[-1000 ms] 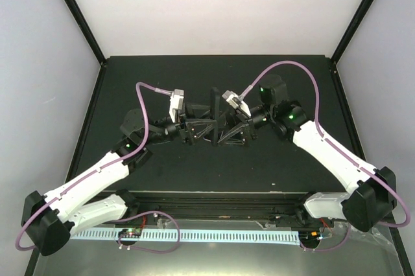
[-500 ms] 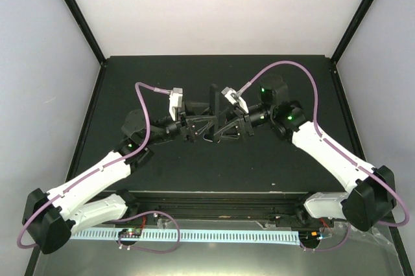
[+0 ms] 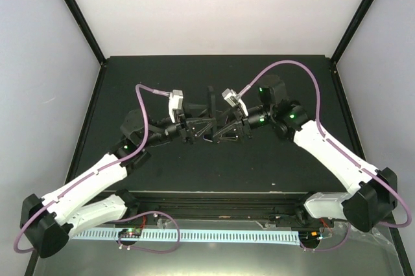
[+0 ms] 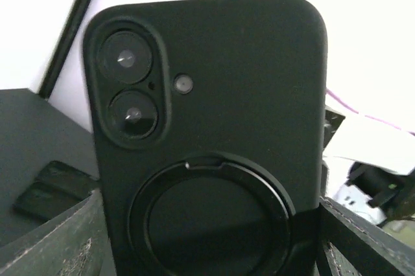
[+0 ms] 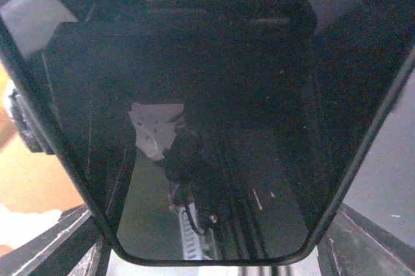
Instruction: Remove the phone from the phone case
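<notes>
The phone stands upright above the table in its black phone case (image 4: 246,81), thin and edge-on in the top view (image 3: 211,98). The left wrist view shows the case's back with two lenses and a round ring (image 4: 211,214). My left gripper (image 4: 211,250) (image 3: 205,128) is shut on the case's two side edges, low down. The phone's dark glossy screen (image 5: 194,94) fills the right wrist view. My right gripper (image 5: 214,243) (image 3: 220,128) faces it from the other side, its fingers (image 5: 78,243) against both side edges near one end.
The black table (image 3: 214,166) has raised edges and black corner posts (image 3: 81,23), with white walls behind. A dark flat object (image 4: 52,188) lies on the table behind the left side of the case. A white slotted strip (image 3: 207,235) runs along the near edge.
My right gripper has moved left up to the phone and its jaws have narrowed around it. My left gripper keeps its hold, shifted only slightly.
</notes>
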